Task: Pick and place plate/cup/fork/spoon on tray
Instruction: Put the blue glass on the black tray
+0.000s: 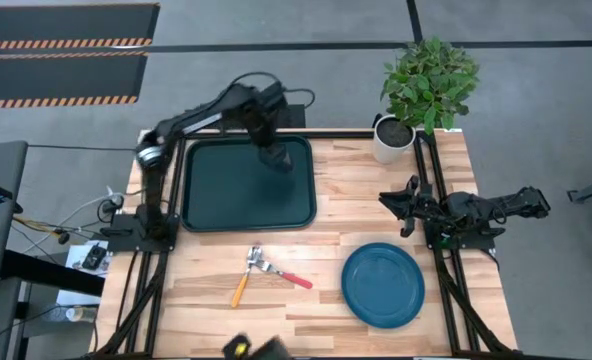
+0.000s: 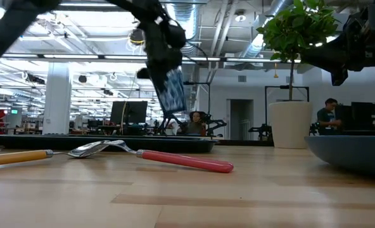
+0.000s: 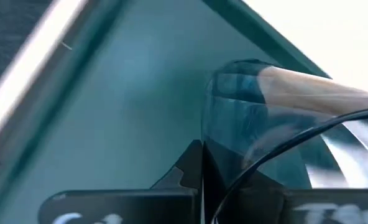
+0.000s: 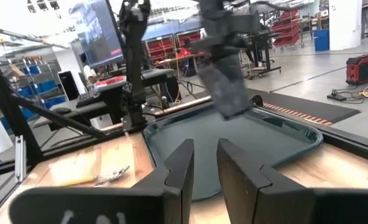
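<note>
My left gripper [image 1: 273,150] is over the far right part of the dark green tray [image 1: 211,190], shut on the small bluish-grey cup [image 2: 172,90]. The cup also shows in the right wrist view [image 4: 226,87], above the tray [image 4: 277,140]. The teal-blue plate [image 1: 382,285] lies flat on the table at the near right. The red-handled fork [image 1: 294,277] and the orange-handled spoon [image 1: 240,290] lie on the table near the tray, their metal heads crossing. My right gripper [image 4: 206,168] waits at the table's right side, empty, with a narrow gap between its fingers. My left gripper holds the cup by its upper end [image 2: 165,71], coming from above with the fingers pointing down. The cup hangs tilted below the fingers, clear of the tray. In the left wrist view the cup's wall [image 3: 234,124] sits right at the fingers. Which finger is inside or outside, I cannot tell.
A white pot with a green plant [image 1: 426,90] stands at the table's far right corner. Black frame rails [image 1: 441,290] run along the table's left and right sides. Bare wood lies between the tray and the plate.
</note>
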